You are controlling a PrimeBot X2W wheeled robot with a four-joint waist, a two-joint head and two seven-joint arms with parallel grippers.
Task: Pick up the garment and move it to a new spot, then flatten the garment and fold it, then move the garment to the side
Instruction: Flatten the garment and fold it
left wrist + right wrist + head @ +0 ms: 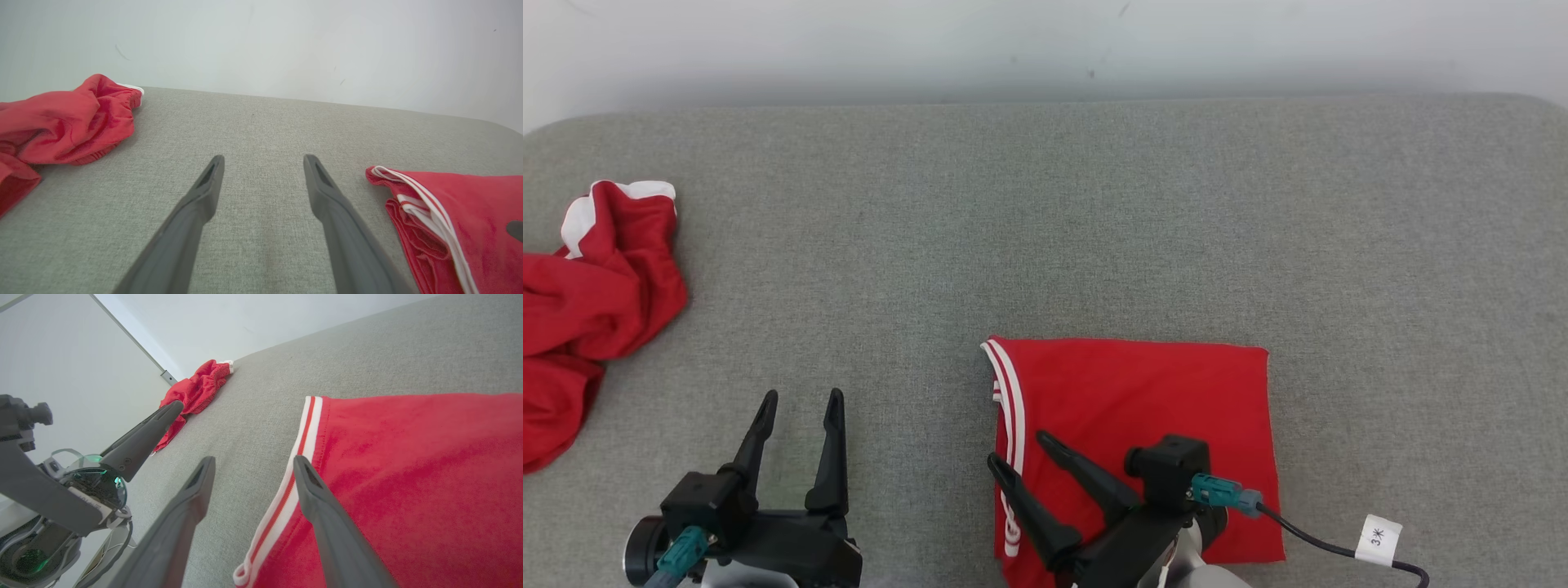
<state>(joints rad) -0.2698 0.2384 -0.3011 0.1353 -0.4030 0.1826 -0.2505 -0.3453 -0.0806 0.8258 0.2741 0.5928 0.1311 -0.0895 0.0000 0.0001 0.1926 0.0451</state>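
At the near edge of the grey worktop point(1045, 204), the right gripper point(1017, 447) hangs over the left side of the folded garment point(1143, 392). Its jaws stand wide and hold nothing. The right wrist view gives what the head view cannot. The garment's white-and-red striped hem runs up between the two jaws, one jaw over bare worktop just beside the hem and the other over red cloth just inside it. Whether either tip touches the cloth cannot be told. The head view alone shows a dark cable with a white tag point(1378, 539) trailing from that wrist, past the garment's near right corner.

The left gripper point(800, 396) is well apart from the garment, over bare worktop. Its jaws are also wide and empty. In the left wrist view the folded garment lies to the right of those jaws, and that view shows the stacked layers along the striped side.

The folded garment is a flat red rectangle near the front of the worktop, right of centre. Farther off at the left edge lies a crumpled garment point(588, 286), red with a white band. Beyond the worktop is a pale wall point(1045, 41).
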